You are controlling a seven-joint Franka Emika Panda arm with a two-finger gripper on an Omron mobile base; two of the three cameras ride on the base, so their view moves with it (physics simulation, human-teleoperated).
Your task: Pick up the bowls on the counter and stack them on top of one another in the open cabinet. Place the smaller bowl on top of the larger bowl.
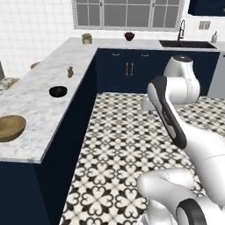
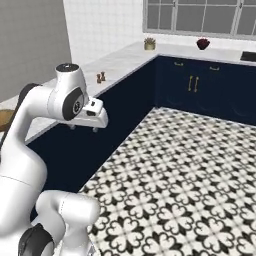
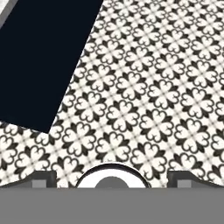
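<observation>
We log both bowls on the counter [image 1: 39, 94], neither yet lifted. In the left base view the wooden bowl [image 1: 10, 127] sits at about 9 o'clock, near the counter's near end and close to its front edge. The black bowl [image 1: 58, 91] lies further along the slab, towards 10 o'clock from picture centre, well apart from the wooden one. Two small brown shakers stand beyond the black bowl, at about 11 o'clock.

The arm is folded over the patterned floor [image 3: 144, 96], away from the counter. In the right base view the gripper [image 2: 84, 128] hangs beside the dark cabinet front, pointing down. In the hand view the two fingertips [image 3: 183, 178] stand wide apart with bare floor between them, so the claw is apart and holds nothing.

We judge the step in hand to be the approach to the first bowl. Since the black bowl must end on top, the wooden bowl should go into the cabinet first. We cannot make out the open cabinet in these views, so its place must be found before carrying.

To do it well: raise the hand above counter height before swinging across, so it does not hit the slab edge. Come down over the wooden bowl's rim with one finger inside and one outside. The rim looks thick, so keep the claw wide until it straddles the rim.
</observation>
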